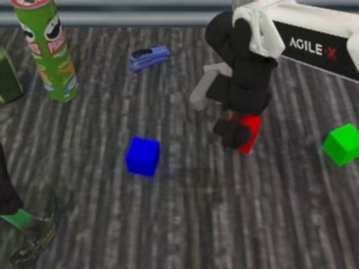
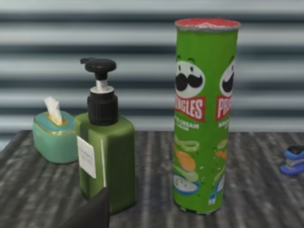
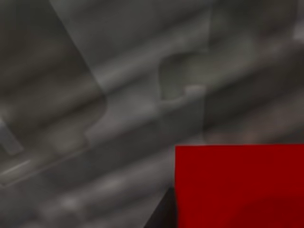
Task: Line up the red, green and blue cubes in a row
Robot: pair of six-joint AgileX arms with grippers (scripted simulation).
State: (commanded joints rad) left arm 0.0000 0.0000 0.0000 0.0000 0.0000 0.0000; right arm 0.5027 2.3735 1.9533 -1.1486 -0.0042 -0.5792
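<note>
Top view: right end effector (image 1: 240,133) down over the red cube (image 1: 249,131), right of frame centre; whether it is clamped, cannot tell.
Blue cube (image 1: 142,156) centre-left, green cube (image 1: 343,144) at right edge, all 3 well apart on the worktop (image 1: 185,218). Left arm parked lower left.

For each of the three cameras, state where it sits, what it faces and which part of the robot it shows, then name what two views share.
Top view: above the table, looking down on the blue cube, green cube and stapler; shows the right end effector at the red cube.
Left wrist view: low, facing the crisp can, soap bottle and tissue box; a dark tip of the robot shows.
Right wrist view: close above the tabletop, the red cube filling a corner.
Shared: the red cube in top and right wrist views.
</note>
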